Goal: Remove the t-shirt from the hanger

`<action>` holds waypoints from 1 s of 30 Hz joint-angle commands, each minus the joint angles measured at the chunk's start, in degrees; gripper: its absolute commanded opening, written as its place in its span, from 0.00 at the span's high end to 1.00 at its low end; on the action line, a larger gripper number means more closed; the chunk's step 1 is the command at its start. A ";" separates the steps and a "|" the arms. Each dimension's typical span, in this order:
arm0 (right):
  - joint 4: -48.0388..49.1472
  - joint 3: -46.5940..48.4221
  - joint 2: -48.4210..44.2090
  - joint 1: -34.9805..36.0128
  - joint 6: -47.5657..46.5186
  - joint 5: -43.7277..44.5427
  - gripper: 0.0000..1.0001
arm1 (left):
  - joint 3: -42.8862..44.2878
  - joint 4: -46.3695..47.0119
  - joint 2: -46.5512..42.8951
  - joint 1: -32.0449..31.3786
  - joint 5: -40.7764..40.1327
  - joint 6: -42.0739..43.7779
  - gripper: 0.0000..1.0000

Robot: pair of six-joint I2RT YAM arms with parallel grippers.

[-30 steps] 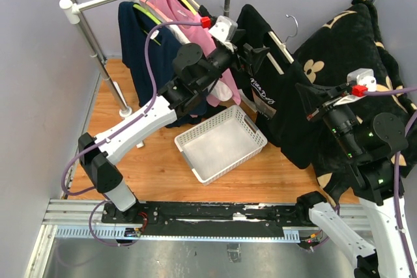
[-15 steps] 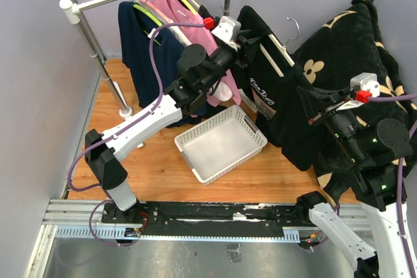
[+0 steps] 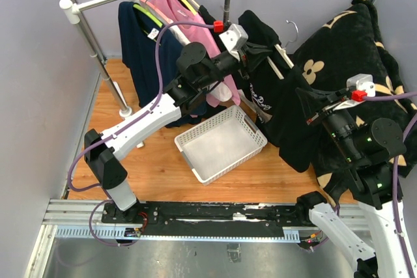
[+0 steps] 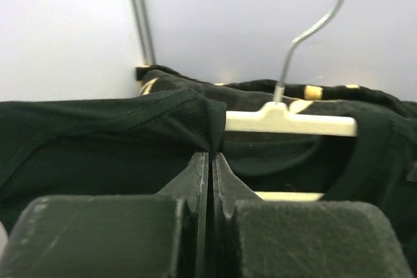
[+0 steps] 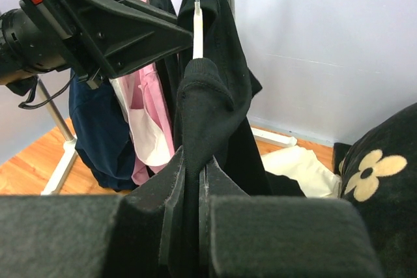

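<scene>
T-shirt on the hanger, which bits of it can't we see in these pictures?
- Top view: the writing on the t-shirt is too small to read.
- Left wrist view: one end of the hanger is hidden under the shirt's shoulder, and the left end effector blocks everything lower down.
- Right wrist view: the right end effector covers the lower cloth.

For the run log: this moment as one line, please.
left gripper: shut on black t-shirt shoulder | right gripper: shut on black t-shirt | hanger: inside t-shirt, hook free
</scene>
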 commanded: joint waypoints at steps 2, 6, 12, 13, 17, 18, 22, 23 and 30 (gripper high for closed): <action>8.17 -0.77 -0.26 0.51 0.71 2.31 0.99 | 3.00 -7.15 -1.45 -2.88 16.27 -1.41 0.99; 8.37 -1.13 -0.39 0.52 0.64 3.47 0.99 | 5.81 -11.26 0.05 -2.94 21.90 -1.98 0.99; 8.46 -1.73 -0.61 0.51 0.32 5.46 0.99 | 6.60 -12.53 0.65 -3.03 27.42 -2.76 0.99; 8.44 -1.71 -0.64 0.53 0.28 5.71 0.99 | 6.77 -12.89 0.64 -3.03 27.31 -2.86 0.99; 8.38 -1.92 -0.80 0.51 0.04 6.46 0.99 | 5.64 -15.25 -1.44 -3.03 19.53 -1.50 0.37; 8.33 -2.05 -0.97 0.55 -0.03 6.71 0.99 | 4.41 -14.79 -2.48 -3.03 17.72 -1.09 0.27; 8.13 -2.75 -1.16 0.55 -0.31 7.22 0.99 | -0.67 -10.97 -6.88 -3.03 10.78 0.19 0.09; 7.97 -2.85 -1.13 0.51 -0.35 7.23 0.99 | -1.62 -9.89 -7.75 -3.03 9.22 0.31 0.08; 7.57 -2.85 -1.16 0.51 -0.52 5.48 0.99 | -8.54 4.15 -12.03 -3.03 1.46 1.07 0.04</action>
